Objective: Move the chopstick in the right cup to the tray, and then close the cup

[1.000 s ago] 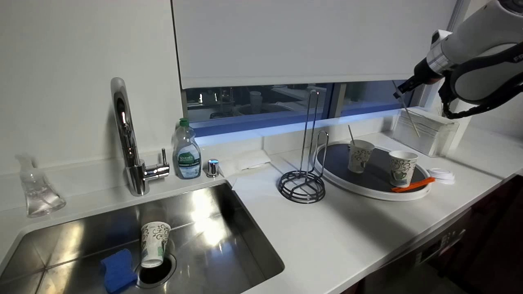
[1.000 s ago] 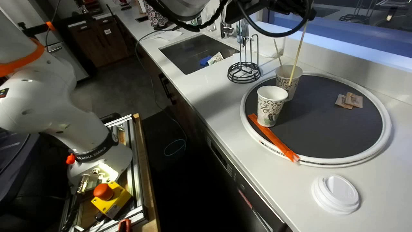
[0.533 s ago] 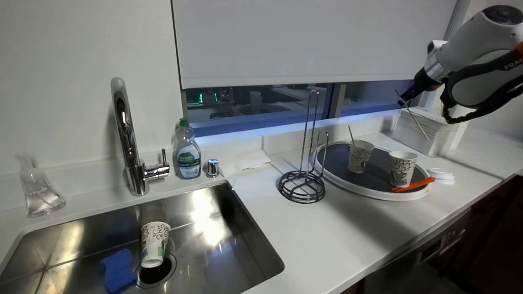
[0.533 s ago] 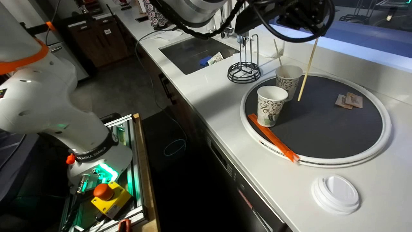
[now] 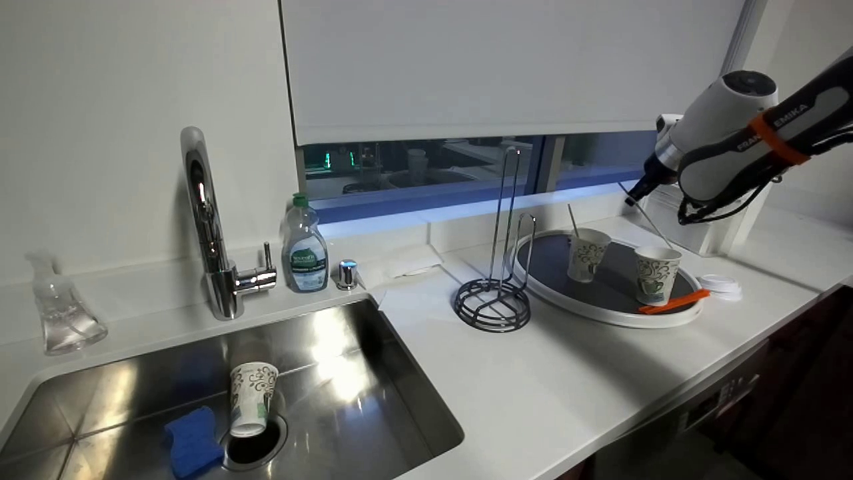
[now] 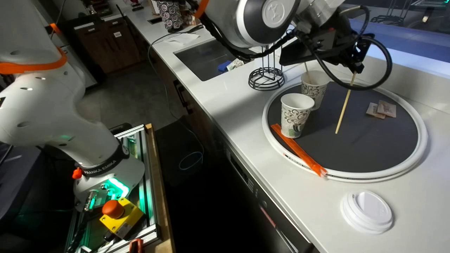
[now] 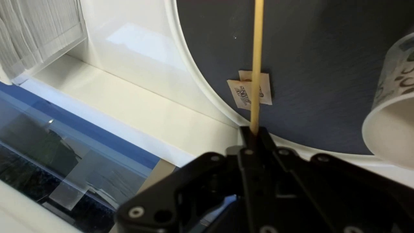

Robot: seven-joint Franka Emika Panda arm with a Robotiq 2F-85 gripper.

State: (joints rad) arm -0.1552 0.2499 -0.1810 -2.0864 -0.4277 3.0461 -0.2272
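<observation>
My gripper [image 6: 357,67] is shut on a chopstick [image 6: 344,109], holding it tilted with its lower end above the dark-grey tray [image 6: 379,151]. In the wrist view the chopstick [image 7: 256,58] comes out from between the fingertips [image 7: 254,131]. The beige-tinted cup [image 6: 314,91] stands upright on the tray, open at the top, with another chopstick [image 5: 572,219] leaning in it. A paler patterned cup [image 6: 294,117] stands nearer the tray's front edge beside the orange-red strip [image 6: 299,151]; no chopstick shows in it. White lids [image 6: 367,212] lie stacked on the counter beside the tray.
Two small packets [image 6: 381,109] lie on the tray near the gripper. A black wire rack [image 6: 266,79] stands beside the tray. A napkin holder [image 7: 42,35] stands by the wall. The sink holds a fallen cup [image 5: 253,400] and a blue sponge [image 5: 193,440].
My gripper, still holding the chopstick, has moved lower and away from the cups, over the middle of the tray. The cups and lids have not moved.
</observation>
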